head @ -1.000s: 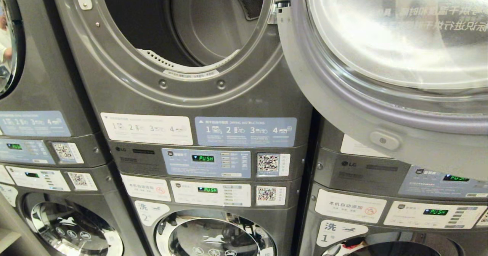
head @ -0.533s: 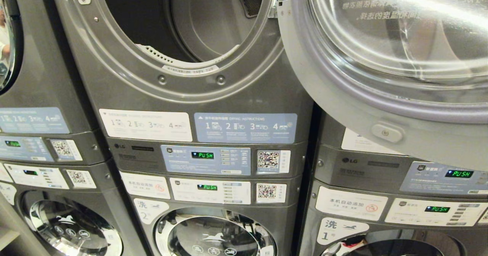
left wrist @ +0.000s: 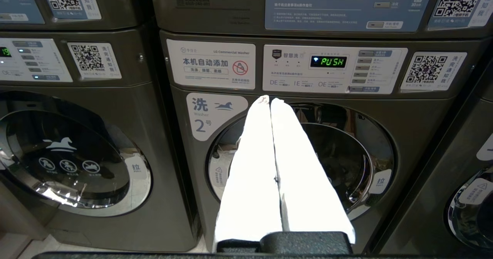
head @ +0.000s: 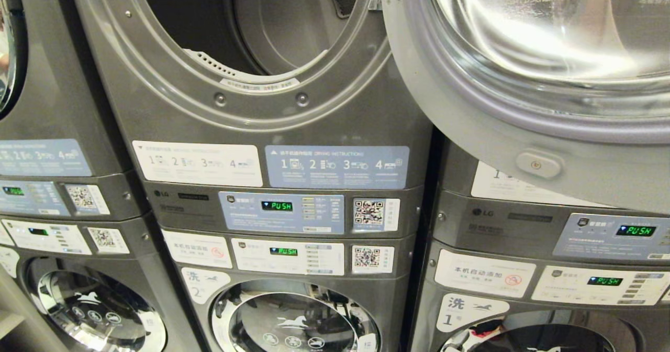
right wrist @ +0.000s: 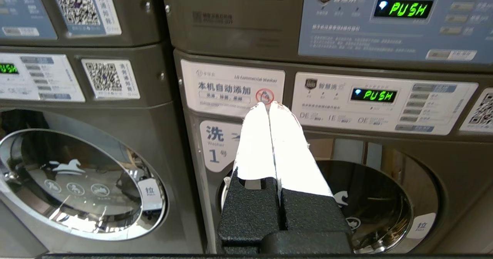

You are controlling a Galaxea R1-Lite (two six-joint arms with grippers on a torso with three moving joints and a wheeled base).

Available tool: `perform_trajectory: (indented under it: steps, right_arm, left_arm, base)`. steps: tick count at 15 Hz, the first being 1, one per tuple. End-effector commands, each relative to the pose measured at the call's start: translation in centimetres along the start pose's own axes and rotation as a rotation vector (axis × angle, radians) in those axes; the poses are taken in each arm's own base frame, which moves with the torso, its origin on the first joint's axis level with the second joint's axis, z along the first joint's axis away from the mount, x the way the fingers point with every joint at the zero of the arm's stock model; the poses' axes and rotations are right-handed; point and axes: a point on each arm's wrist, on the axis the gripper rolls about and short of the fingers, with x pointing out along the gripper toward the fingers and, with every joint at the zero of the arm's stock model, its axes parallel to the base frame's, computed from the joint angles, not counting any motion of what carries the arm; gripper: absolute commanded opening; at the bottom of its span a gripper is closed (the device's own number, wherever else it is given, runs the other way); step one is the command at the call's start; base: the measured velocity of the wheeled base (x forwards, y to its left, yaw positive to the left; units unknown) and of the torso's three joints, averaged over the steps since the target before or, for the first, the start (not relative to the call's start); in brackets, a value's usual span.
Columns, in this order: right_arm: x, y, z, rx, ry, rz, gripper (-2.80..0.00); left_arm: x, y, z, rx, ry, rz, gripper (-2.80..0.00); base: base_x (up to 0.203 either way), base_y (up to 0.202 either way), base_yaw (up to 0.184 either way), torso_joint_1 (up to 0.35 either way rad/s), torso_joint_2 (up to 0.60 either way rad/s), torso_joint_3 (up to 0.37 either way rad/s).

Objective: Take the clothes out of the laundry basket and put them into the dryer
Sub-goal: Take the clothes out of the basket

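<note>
The grey dryer (head: 335, 127) fills the upper middle of the head view, its round mouth showing a bare drum (head: 293, 22). Its glass door (head: 523, 69) hangs swung out to the right. No clothes and no laundry basket are in view. Neither arm shows in the head view. My left gripper (left wrist: 269, 99) is shut with nothing between its white fingers, in front of washer number 2 (left wrist: 300, 166). My right gripper (right wrist: 268, 105) is also shut and holds nothing, in front of washer number 1 (right wrist: 346, 197).
Stacked grey machines stand side by side, with control panels showing green PUSH displays (head: 277, 206). Closed washer doors (head: 293, 320) line the bottom row. The open dryer door juts out over the right-hand stack (head: 544, 237).
The whole scene has slid upward in the head view, so the camera now looks lower. The machines themselves have not moved.
</note>
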Motion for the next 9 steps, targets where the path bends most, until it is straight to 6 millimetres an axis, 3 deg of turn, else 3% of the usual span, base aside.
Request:
perform_trajectory:
  steps: [1, 9]
  right_arm:
    - [0.00, 0.00, 0.00, 0.000, 0.000, 0.000, -2.80]
    - [0.00, 0.00, 0.00, 0.000, 0.000, 0.000, -2.80]
  left_arm:
    - [0.00, 0.00, 0.00, 0.000, 0.000, 0.000, -2.80]
    - [0.00, 0.00, 0.00, 0.000, 0.000, 0.000, -2.80]
  base:
    - [0.000, 0.000, 0.000, -0.139, 0.31, 0.166]
    - [0.000, 0.000, 0.000, -0.143, 0.30, 0.157]
